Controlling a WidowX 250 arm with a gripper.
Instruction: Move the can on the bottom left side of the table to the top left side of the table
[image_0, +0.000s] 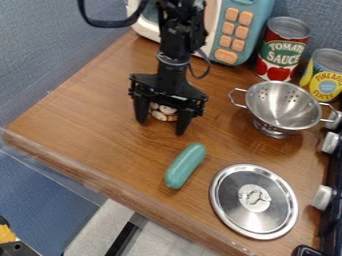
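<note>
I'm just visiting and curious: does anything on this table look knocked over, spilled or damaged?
Nothing stands out. The red can and yellow can stand upright, the colander sits on its base, and the lid lies flat. I see no spill or damage. The pincer straddles a small, partly hidden thing.

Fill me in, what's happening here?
The robot's gripper is down around a can, partly hiding it; whether it grips it, I can't tell. They're on the wooden table, in front of the toy microwave. In view, a colander stands to the right; a teal oblong thing and a metal lid lie nearer the camera.
</note>
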